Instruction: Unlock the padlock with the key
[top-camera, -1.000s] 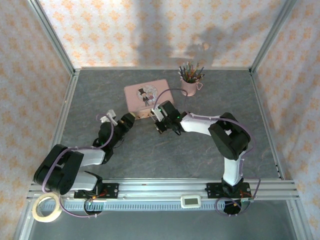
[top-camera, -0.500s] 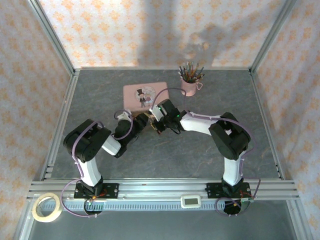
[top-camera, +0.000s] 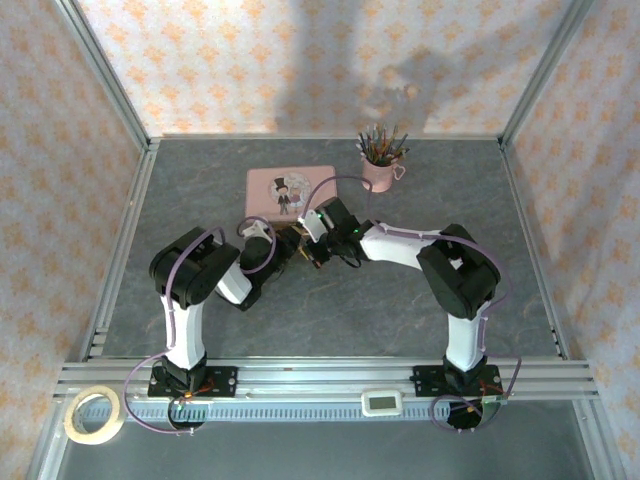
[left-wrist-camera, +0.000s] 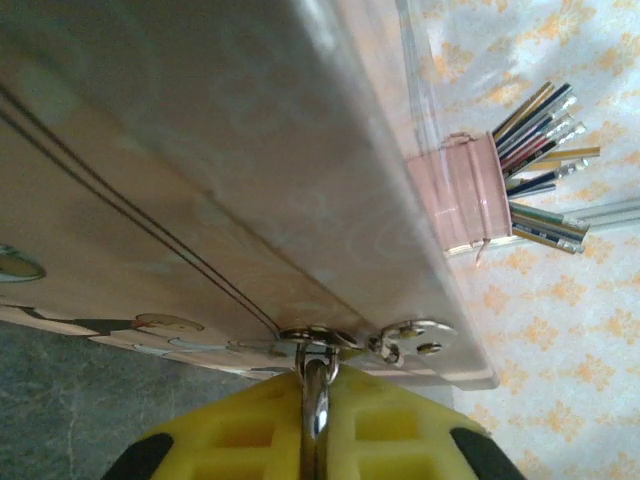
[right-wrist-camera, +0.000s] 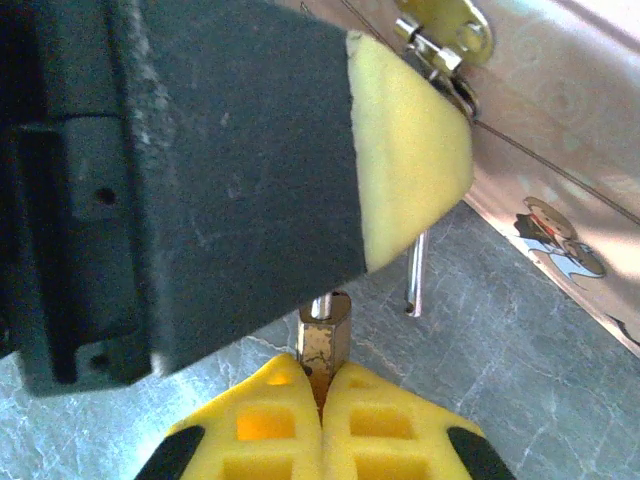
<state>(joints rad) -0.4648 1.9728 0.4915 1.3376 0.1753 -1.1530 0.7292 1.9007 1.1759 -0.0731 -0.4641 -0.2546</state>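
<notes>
**Supervisor:** Report jaw states.

**Operator:** Right gripper (right-wrist-camera: 322, 390): jaws fully closed on the brass padlock (right-wrist-camera: 325, 342), bottom centre of the right wrist view. Left gripper (left-wrist-camera: 316, 415): jaws closed on the thin silver shackle (left-wrist-camera: 316, 380), which hangs from the latch (left-wrist-camera: 405, 340) of the pink tin (top-camera: 290, 188).

**Supervisor:** Axis?

**Operator:** I read the padlock's long axis as vertical in frame. The body sits directly above my right pads, with the latch to the upper right. A silver rod (right-wrist-camera: 414, 268) lies just right of the body. Key or shackle leg, I cannot tell.

Left gripper (left-wrist-camera: 318, 400), earlier wide and farther left, now tight on the shackle of the padlock (right-wrist-camera: 325, 340)
</notes>
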